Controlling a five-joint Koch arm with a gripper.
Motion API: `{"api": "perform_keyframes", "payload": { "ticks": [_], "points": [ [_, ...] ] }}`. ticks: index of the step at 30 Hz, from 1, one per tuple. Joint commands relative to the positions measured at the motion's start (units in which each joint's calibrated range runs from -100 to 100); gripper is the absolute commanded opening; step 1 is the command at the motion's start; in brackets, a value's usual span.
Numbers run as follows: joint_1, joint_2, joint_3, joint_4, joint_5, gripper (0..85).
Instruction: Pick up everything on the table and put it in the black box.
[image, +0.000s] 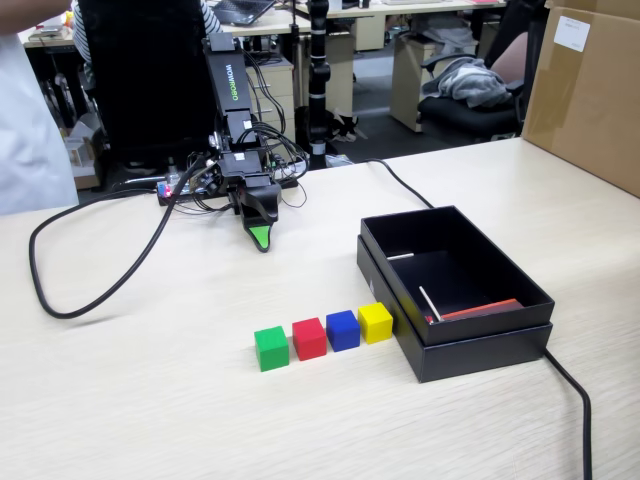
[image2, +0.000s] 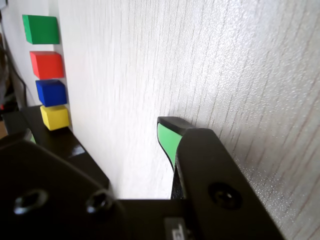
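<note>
Nothing boxed yet — green cube, red, blue and yellow line the near table left of the black box, gripper far-left, empty — jaw gap impossible to tell.

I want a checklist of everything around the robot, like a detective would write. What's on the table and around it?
Surface: pale wood-grain table, bare apart from what is listed below.
Job's things: green cube, red cube, blue cube and yellow cube in a row beside the black box; none inside yet.
Box contents: thin white sticks and a red strip.
Clutter: nothing seen.
Pincer: low near the table, away from the cubes, holding nothing; open or shut cannot be told.
Cables: thick black cable looping in the fixed view's left; another running past the box.
Surroundings: brown carton, office chairs and desks behind.
</note>
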Motion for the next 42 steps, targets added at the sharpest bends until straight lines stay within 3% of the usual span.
{"api": "perform_keyframes", "payload": {
  "ticks": [1,21,36,42],
  "points": [
    [0.00,-0.01,0.07,-3.21,0.29,47.7],
    [-0.15,1.82,14.03,-18.41,0.24,47.9],
    [-1.22,12.61,40.41,-42.08,2.59,47.6],
    [-2.39,18.69,47.12,-46.49,2.64,47.7]
  ]
}}
